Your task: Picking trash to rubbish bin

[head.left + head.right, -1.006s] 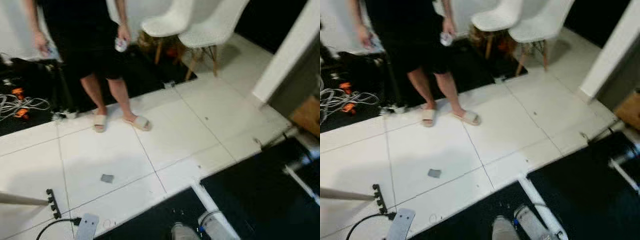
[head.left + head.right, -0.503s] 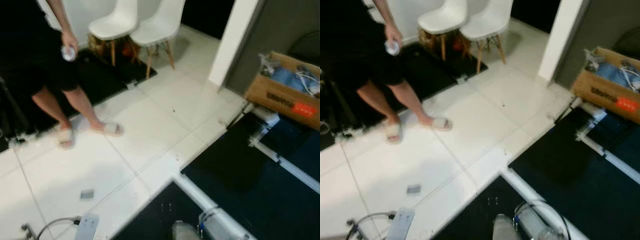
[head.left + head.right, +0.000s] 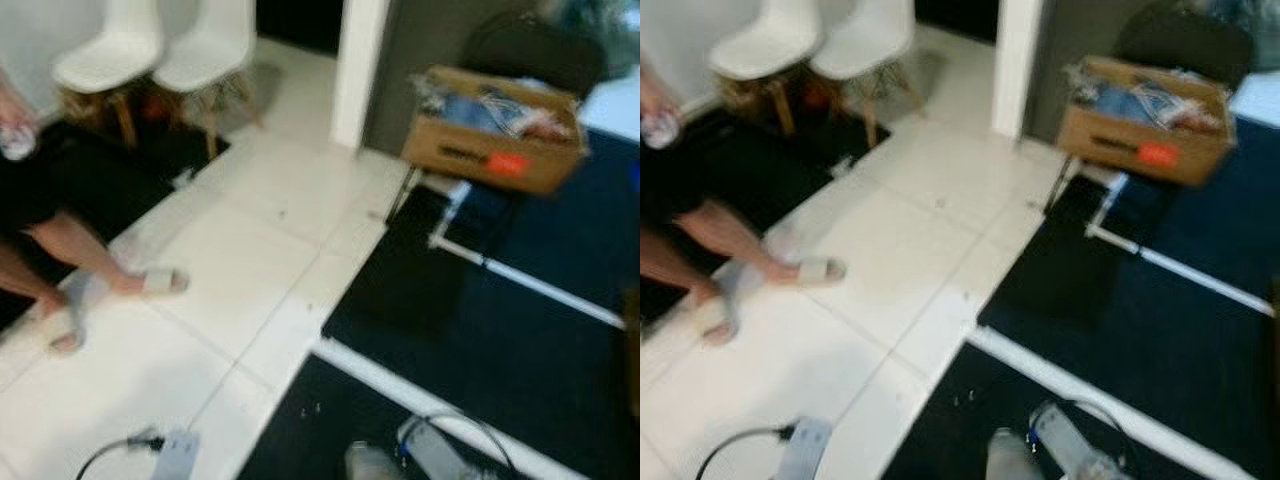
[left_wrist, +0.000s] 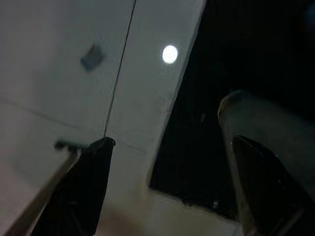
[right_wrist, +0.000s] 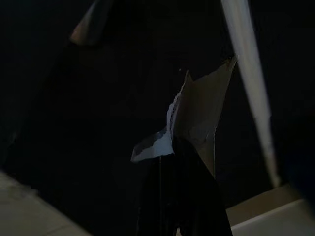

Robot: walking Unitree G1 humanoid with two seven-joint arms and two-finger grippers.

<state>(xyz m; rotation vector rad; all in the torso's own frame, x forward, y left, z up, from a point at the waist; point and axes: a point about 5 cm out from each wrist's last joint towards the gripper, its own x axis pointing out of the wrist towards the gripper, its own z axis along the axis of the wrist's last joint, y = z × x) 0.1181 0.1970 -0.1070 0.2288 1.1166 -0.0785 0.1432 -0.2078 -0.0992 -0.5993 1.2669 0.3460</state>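
Your right gripper point(image 5: 172, 162) is clenched on a torn cardboard scrap point(image 5: 199, 113) over dark floor, your left gripper point(image 4: 167, 196) spread wide.

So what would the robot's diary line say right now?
walking, view blurred | right gripper: shut on torn paper scrap | left gripper: open, nothing held | cardboard box ahead

Below me a white tiled floor point(image 3: 270, 230) meets dark mats point(image 3: 500, 330). On the tiles I see two chairs point(image 3: 150, 50), a person's slippered feet point(image 3: 160, 282) and a power strip point(image 3: 176, 455). A cardboard box point(image 3: 490, 140) sits by the mats.
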